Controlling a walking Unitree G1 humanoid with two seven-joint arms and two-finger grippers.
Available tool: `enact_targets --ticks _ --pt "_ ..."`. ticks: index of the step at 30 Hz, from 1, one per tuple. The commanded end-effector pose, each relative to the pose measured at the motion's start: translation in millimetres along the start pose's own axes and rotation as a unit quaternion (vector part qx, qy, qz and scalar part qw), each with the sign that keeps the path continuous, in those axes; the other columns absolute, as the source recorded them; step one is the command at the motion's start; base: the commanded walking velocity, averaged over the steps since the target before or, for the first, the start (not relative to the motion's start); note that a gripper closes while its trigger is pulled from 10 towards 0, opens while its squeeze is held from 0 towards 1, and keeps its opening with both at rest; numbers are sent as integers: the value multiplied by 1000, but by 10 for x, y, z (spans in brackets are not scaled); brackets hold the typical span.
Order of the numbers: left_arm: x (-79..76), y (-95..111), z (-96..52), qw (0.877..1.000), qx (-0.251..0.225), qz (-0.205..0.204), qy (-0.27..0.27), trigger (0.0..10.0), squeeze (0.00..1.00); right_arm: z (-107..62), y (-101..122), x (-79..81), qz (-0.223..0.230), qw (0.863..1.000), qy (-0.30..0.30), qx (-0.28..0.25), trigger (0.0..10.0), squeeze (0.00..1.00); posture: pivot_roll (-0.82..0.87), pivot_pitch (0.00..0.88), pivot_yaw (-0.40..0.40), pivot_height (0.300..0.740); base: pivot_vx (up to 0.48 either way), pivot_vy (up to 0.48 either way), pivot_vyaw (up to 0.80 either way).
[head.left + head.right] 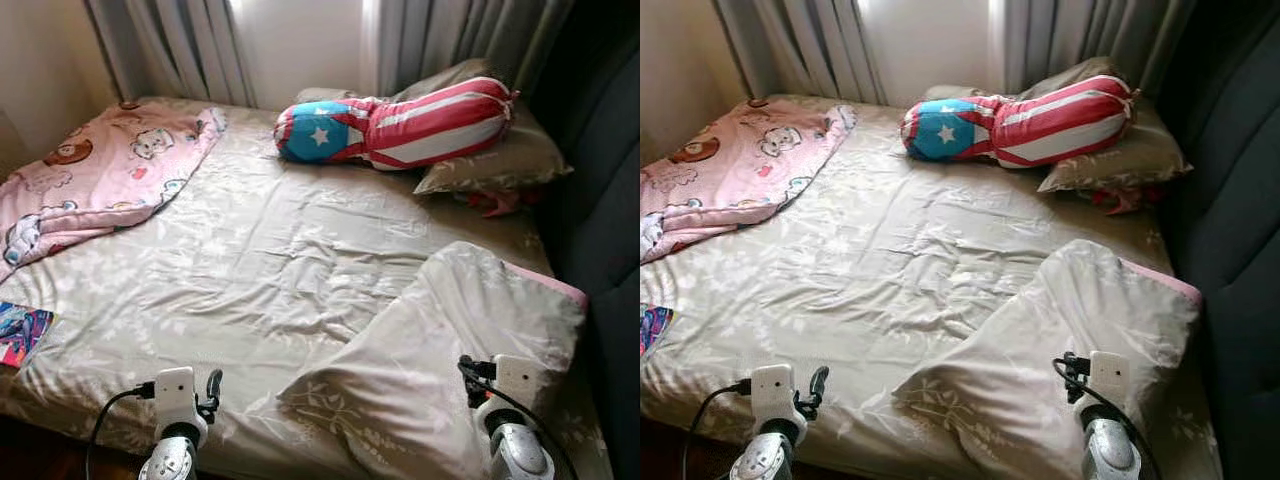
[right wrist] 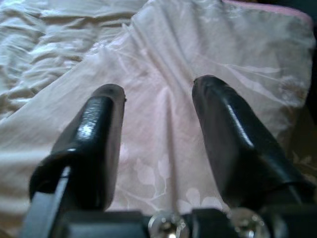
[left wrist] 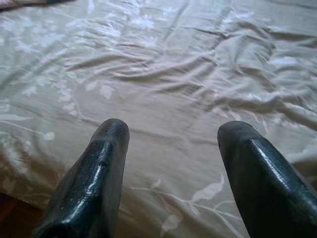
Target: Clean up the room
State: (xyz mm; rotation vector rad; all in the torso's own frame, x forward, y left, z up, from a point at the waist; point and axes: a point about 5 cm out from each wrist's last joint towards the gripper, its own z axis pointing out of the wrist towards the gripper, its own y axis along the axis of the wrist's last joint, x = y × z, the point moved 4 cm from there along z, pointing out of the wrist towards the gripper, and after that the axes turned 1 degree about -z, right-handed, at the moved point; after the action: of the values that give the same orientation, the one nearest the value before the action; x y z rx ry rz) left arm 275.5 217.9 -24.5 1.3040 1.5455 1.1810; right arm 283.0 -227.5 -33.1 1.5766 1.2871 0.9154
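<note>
Left gripper and right gripper hover wide apart over the rumpled bedsheet; striped bolster at one o'clock.

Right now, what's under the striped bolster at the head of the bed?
The bolster rests on a beige pillow, with another pillow edge behind it. Something red pokes out beneath the pillow; most of it is covered, so I can't identify it.

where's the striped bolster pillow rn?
In the head views, the striped bolster pillow lies at the far side of the bed, toward the robot's right, resting on a beige pillow below the curtains.
</note>
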Motion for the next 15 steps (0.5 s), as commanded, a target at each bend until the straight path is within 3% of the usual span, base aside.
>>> enact_targets --ticks 1,3,4,5,6,7,11,15 --pt "-8 -14 -17 1000 1 -3 1 10000 0 -29 -71 -50 10 1000 -15 14 10000 1000 -43 29 -29 740 0 0 0" --pt "-19 17 2 1000 -3 -6 -3 10000 0 -43 -128 -96 16 999 -35 30 10000 1000 -39 31 -24 740 0 0 0" --pt "-29 27 12 1000 -3 -6 -7 10000 0 -50 -148 -118 20 998 -42 36 10000 914 -38 33 -23 740 0 0 0" --pt "-49 41 30 1000 -2 -3 -14 10000 0 -54 -161 -135 23 998 -48 39 10000 75 -39 32 -22 740 0 0 0" --pt "-55 45 35 1000 -2 -1 -16 10000 0 -53 -161 -136 22 998 -49 39 10000 75 -39 32 -22 740 0 0 0" --pt "-65 50 46 1000 -1 -1 -17 10000 0 -49 -154 -132 21 998 -47 38 10000 0 -42 32 -18 740 0 0 0" --pt "-92 70 72 1000 0 0 -22 10000 0 -38 -169 -123 17 997 -48 49 10000 0 -58 31 -6 740 0 0 0" --pt "-135 72 89 999 4 3 -32 10000 0 -43 -186 -110 22 997 -51 53 10000 0 -64 24 6 710 0 0 0"
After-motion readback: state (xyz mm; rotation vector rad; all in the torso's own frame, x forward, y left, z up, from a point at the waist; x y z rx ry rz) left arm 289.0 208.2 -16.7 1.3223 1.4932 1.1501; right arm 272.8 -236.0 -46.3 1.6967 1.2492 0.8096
